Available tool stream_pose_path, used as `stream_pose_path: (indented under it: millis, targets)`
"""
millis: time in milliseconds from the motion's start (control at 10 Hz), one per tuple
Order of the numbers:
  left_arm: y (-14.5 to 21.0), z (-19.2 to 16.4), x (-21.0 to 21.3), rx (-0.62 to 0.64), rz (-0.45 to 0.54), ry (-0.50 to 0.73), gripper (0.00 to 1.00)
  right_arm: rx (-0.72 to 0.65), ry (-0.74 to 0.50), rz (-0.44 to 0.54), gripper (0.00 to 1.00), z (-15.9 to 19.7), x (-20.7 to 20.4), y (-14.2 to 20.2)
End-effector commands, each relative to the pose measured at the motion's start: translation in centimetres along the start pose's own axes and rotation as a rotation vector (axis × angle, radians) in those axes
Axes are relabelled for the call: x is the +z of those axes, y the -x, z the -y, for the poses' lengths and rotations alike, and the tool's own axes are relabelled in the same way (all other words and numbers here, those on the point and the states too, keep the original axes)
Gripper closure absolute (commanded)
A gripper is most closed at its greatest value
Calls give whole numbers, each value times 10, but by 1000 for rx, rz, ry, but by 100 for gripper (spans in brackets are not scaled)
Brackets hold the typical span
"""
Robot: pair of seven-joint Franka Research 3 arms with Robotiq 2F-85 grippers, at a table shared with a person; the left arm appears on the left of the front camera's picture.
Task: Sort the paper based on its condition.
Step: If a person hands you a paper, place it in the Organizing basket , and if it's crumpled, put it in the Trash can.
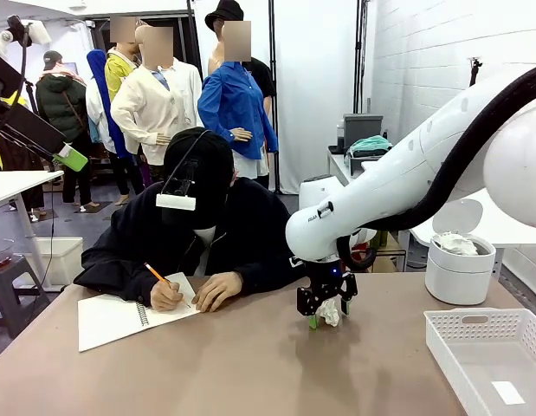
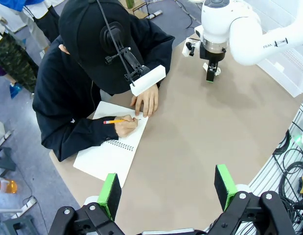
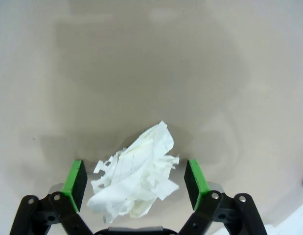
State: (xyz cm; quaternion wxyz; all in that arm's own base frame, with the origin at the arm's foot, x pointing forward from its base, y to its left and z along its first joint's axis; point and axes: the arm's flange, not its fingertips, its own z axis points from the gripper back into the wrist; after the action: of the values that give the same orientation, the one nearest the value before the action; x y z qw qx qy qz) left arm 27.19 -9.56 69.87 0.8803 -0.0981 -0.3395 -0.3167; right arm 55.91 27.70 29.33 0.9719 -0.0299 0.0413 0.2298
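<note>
A crumpled white paper wad (image 3: 134, 178) lies on the tan table between the two green pads of my right gripper (image 3: 135, 183), which stands open around it without pinching. From the front the same wad (image 1: 329, 311) sits under the right gripper (image 1: 326, 317), low over the table. In the left wrist view my left gripper (image 2: 167, 188) hangs open high above the table's near side, and the right gripper (image 2: 210, 74) shows far across the table.
A person leans over an open spiral notebook (image 1: 129, 315), writing with a pencil (image 1: 155, 273). A white lidded bin (image 1: 459, 269) holding crumpled paper stands at the right. In front of it is a white slotted tray (image 1: 488, 355) with a flat slip inside.
</note>
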Motion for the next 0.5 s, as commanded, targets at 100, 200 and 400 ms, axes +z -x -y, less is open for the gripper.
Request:
stream_pose_path:
  millis: [100, 200, 400]
  targets:
    - [0, 0, 1, 1, 0, -3, 0, 0, 0, 0, 0, 0, 0, 0]
    - [0, 0, 1, 1, 0, -3, 0, 0, 0, 0, 0, 0, 0, 0]
    - [0, 0, 1, 1, 0, -3, 0, 0, 0, 0, 0, 0, 0, 0]
